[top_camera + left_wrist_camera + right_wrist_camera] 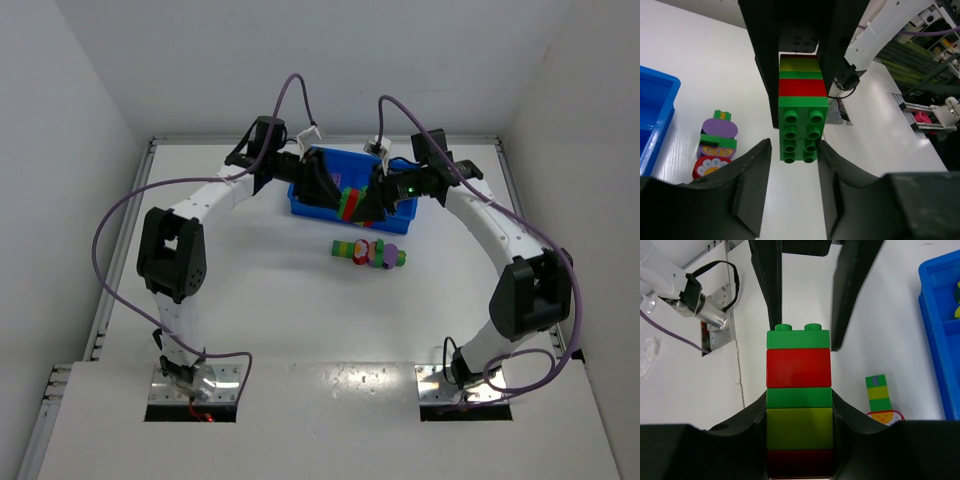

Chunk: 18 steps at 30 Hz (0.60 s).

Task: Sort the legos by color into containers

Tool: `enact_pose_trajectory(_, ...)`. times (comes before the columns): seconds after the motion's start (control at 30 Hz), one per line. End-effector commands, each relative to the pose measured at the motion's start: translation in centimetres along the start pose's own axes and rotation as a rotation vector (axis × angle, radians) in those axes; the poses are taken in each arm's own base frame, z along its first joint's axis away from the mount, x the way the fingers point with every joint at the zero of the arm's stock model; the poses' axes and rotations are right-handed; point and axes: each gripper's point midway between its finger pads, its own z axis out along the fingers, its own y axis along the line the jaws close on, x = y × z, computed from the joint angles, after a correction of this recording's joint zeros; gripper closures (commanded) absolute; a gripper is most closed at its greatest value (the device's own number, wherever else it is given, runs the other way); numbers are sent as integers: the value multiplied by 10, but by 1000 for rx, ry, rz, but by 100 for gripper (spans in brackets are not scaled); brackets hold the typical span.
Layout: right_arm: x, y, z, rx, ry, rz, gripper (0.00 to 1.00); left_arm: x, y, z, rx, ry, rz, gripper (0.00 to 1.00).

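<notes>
Nearby, loose legos (pixel 370 252) lie on the bench (pixel 250 300). Beyond, the left pincer (pixel 795 147) straddles and the right pincer (pixel 799 400) pinches an end of one striped stick (pixel 799 367), green-red-green-yellow-dark red, aloft at the blue tray (pixel 340 156)'s near edge.

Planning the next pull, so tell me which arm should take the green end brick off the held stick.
Left. The left gripper straddles the green end brick, while the right gripper clamps the stick further along, at its yellow brick, and can anchor it.
</notes>
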Motion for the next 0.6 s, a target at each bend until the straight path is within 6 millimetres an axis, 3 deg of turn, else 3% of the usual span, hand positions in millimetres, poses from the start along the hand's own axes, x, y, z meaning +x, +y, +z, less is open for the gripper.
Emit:
enact_pose_trajectory(0.0,-21,-1,-3,0,-41,-95,100,-20,-48,2,162,2,100,55)
enact_pose_trajectory(0.1,-22,-4,-3,12,-42,-103,100,-20,-49,2,162,2,90,57)
enact_pose_trajectory(0.23,-19,-7,-1,19,-35,-95,100,-19,-56,5,170,6,93,29)
enact_pose_trajectory(0.27,-23,-7,-2,20,-39,-103,100,-19,-56,5,170,6,93,27)
enact_pose_trajectory(0.37,-23,-7,-2,20,-39,-103,100,-16,-55,5,170,7,82,29)
enact_pose_trajectory(0.4,-22,-9,-2,29,-36,-103,100,-16,-55,5,170,6,91,37)
enact_pose_trajectory(0.57,-24,-9,-2,30,-41,-100,100,-18,-58,5,170,6,101,50)
